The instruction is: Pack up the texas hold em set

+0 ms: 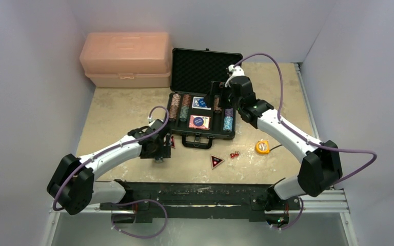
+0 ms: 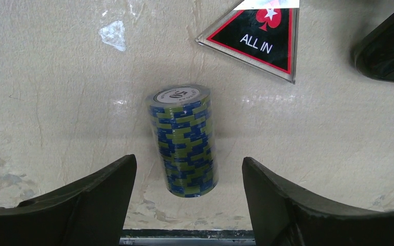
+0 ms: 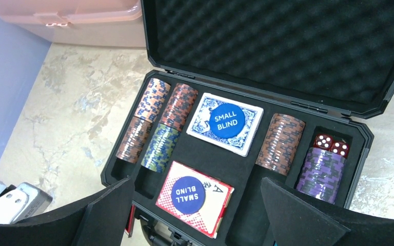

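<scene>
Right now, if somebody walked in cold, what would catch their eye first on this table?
The black case lies open mid-table, holding chip stacks and two card decks. Nearer the arms, one blue-and-green chip stack lies on its side on the table between the left gripper's open fingers, untouched. A big pink box sits at the back left.

Eight chip stacks [image 2: 184,141], two card decks [image 3: 218,202], two blind discs [image 3: 230,119], four red dice [image 3: 331,145], two triangular buttons [image 2: 259,38] and one black case [image 3: 287,51] are pictured.
</scene>
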